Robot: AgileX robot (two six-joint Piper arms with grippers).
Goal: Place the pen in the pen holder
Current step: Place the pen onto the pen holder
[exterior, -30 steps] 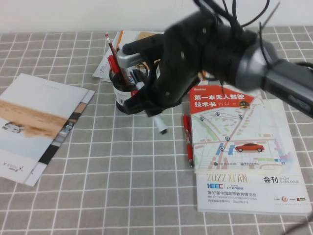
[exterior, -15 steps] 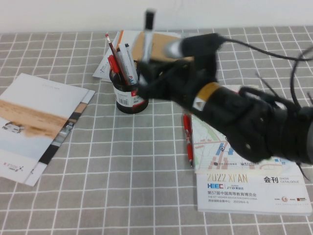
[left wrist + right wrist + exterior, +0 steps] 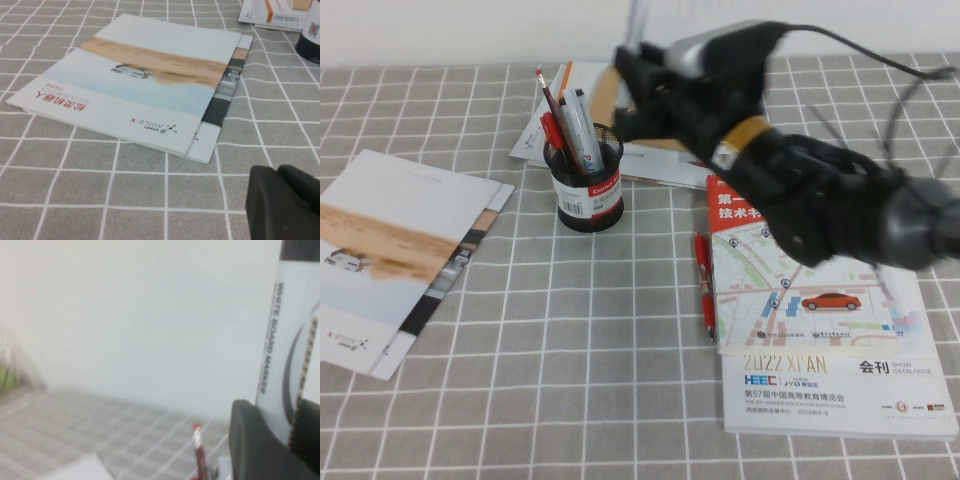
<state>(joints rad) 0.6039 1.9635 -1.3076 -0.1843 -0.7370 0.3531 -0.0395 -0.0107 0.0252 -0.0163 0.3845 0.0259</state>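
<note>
The pen (image 3: 636, 22), a white-barrelled marker, stands upright in my right gripper (image 3: 632, 78), which is shut on it above the table, behind and to the right of the pen holder (image 3: 588, 190). In the right wrist view the white barrel (image 3: 287, 345) sits between the dark fingers (image 3: 252, 440) of the right gripper (image 3: 286, 432). The black mesh pen holder has a red-and-white label and holds red pens and a grey-capped marker (image 3: 582, 125). My left gripper (image 3: 285, 202) is shut and empty, low over the cloth; it is out of the high view.
A slim red pen (image 3: 705, 285) lies on the checked cloth beside a large magazine (image 3: 820, 330) at the right. A booklet (image 3: 400, 245) lies at the left, also seen in the left wrist view (image 3: 145, 75). Books (image 3: 575, 85) lie behind the holder.
My right arm has swung the pen from pointing down beside the holder to pointing up, and has shifted up and back, uncovering the holder.
</note>
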